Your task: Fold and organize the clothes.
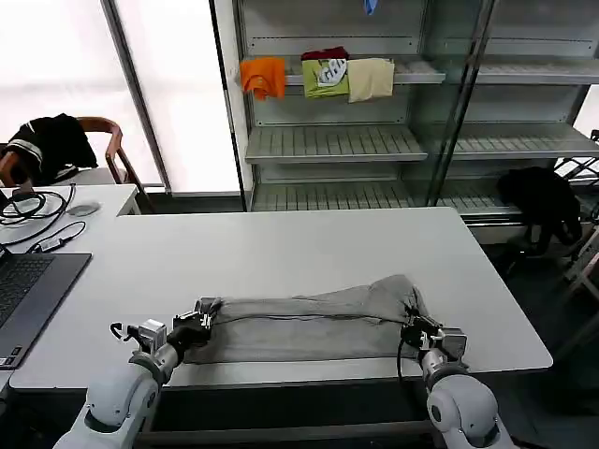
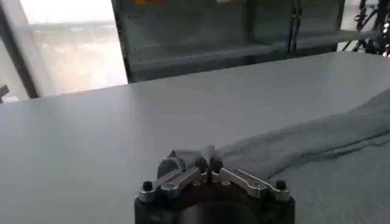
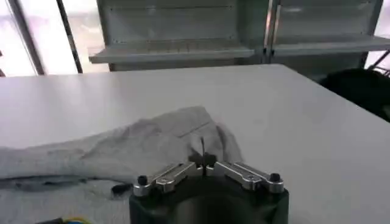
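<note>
We see the grey T-shirt (image 1: 299,323) folded into a band at lower centre on the white surface (image 1: 281,248), left pincer (image 1: 201,316) and right pincer (image 1: 414,321) each clamped tight on an end.

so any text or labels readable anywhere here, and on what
None can be read.
Green folded garment on the shelf: a white print, too small and blurred to read.
Grey T-shirt, held at its ends by the left gripper and right gripper: no print or label showing.
Laptop: keys too small to read.
</note>
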Available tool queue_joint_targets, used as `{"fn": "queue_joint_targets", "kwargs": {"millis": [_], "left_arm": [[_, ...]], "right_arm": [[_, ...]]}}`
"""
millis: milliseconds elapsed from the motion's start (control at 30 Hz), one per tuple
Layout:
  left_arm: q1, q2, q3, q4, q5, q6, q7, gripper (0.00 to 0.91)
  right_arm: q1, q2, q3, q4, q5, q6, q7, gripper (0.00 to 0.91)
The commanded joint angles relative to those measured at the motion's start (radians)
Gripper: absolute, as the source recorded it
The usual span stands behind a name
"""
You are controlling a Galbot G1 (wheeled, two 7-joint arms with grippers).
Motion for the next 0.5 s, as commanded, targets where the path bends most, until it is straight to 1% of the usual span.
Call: {"fn": "queue_joint_targets", "kwargs": {"millis": [33,200,400,500], "left_arm": [[0.006,-0.008,-0.003,-0.04,0.035,0.011,-0.018,0.907],[0.003,-0.018,-0.009,-0.129,0.039,0.042,-0.052,0.907],[0.014,-0.033,-0.041,-0.2,0.015,0.042,-0.073,0.907],[0.011,-0.073,-0.075,-0.186,0.005,0.042,-0.101,0.907]], "right_arm": [[-0.03,0.003,0.009,0.011,-0.026,0.008,-0.004,0.907],[-0.029,-0.015,0.042,0.106,0.02,0.014,-0.015,0.907],[0.003,-0.044,0.126,0.205,0.088,-0.025,-0.007,0.907],[0.024,-0.072,0.159,0.237,0.129,-0.041,-0.004,0.907]]}}
